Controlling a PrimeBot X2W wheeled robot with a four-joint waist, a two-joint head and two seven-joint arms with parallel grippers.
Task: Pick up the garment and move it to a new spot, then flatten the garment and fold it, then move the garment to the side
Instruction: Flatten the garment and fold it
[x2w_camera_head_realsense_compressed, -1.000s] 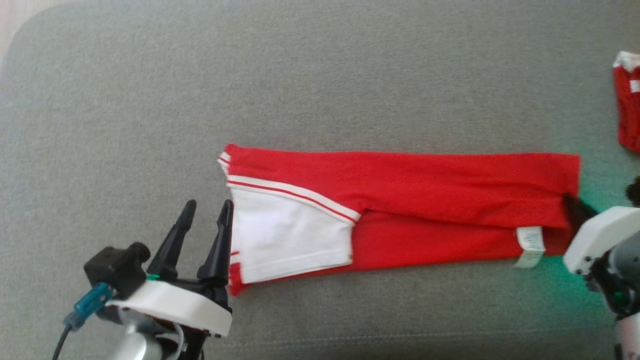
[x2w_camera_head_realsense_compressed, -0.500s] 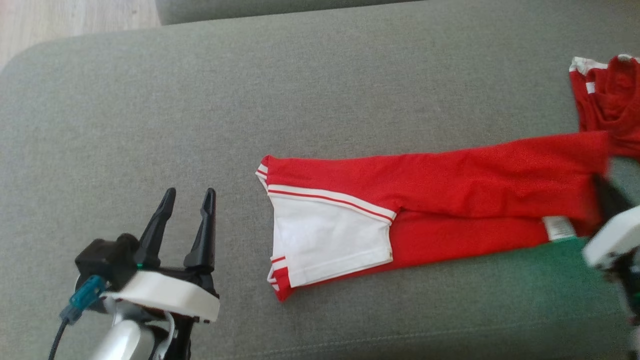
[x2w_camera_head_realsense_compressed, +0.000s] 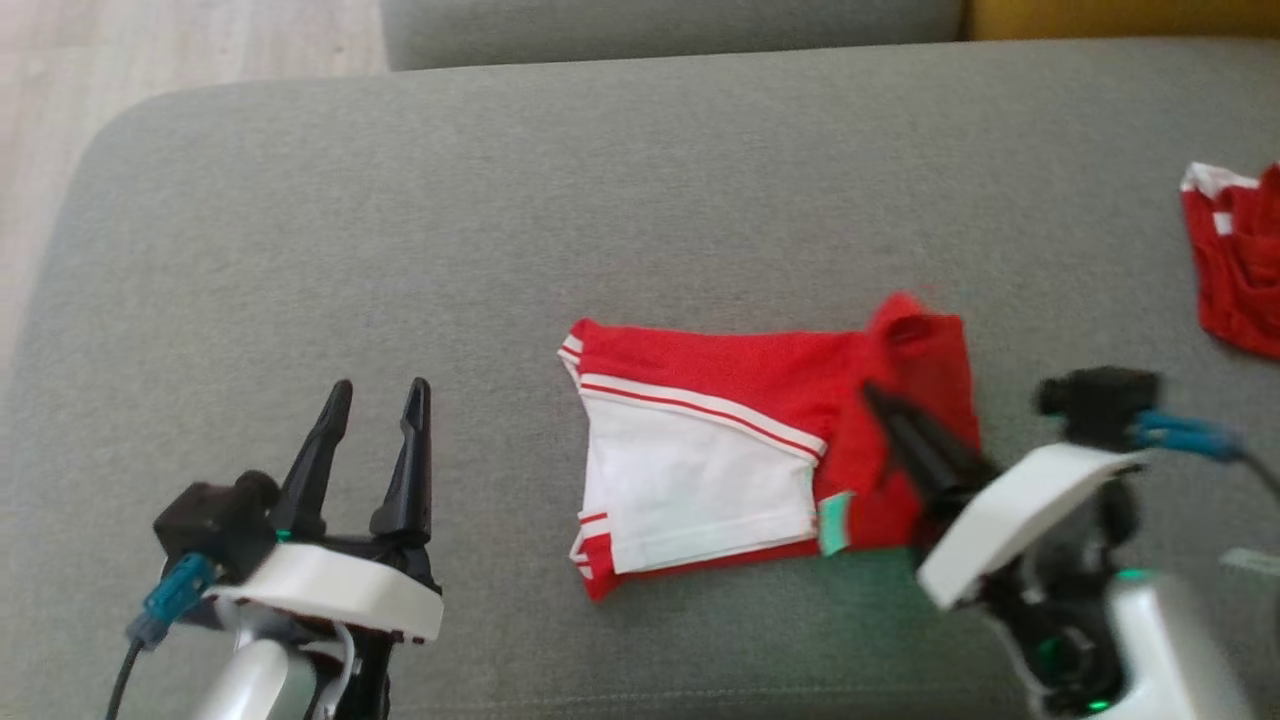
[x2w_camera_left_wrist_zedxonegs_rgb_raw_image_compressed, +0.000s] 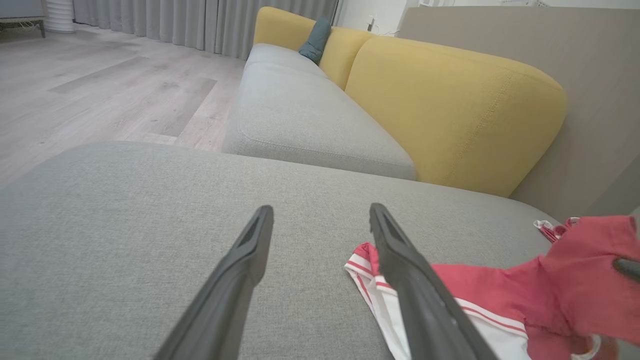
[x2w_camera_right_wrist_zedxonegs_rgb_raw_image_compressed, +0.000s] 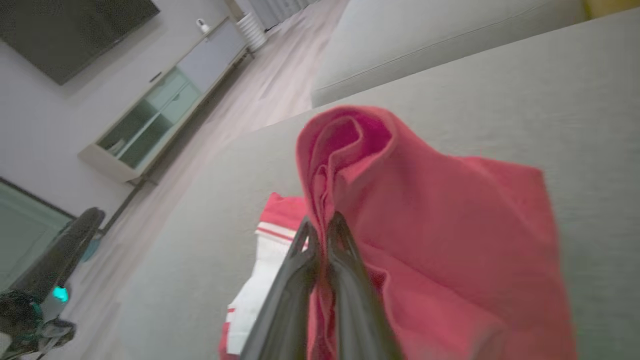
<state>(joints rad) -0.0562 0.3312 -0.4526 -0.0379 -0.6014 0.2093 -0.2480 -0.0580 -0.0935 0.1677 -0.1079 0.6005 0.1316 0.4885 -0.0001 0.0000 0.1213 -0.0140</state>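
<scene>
While our right pincer (x2w_camera_head_realsense_compressed: 878, 398) is clamped together on the red end of the garment (x2w_camera_head_realsense_compressed: 690, 480), we have swung that end across. A second ago the garment lay stretched long; now its right half arches back over the rest, so the fold is under way. It lies mid-way along the grey cushion (x2w_camera_head_realsense_compressed: 400, 200), toward the cushion's front edge. Our left pincer (x2w_camera_head_realsense_compressed: 381, 386) stands apart, empty, at the cushion's front left, free to press the crease.

My left gripper (x2w_camera_head_realsense_compressed: 381, 385) sits at seven o'clock in the head view, fingers spread wide and pointing to twelve. My right gripper (x2w_camera_head_realsense_compressed: 872, 392) reaches in from five o'clock, fingers aimed at eleven, pinched together on the garment (x2w_camera_head_realsense_compressed: 720, 365).
</scene>
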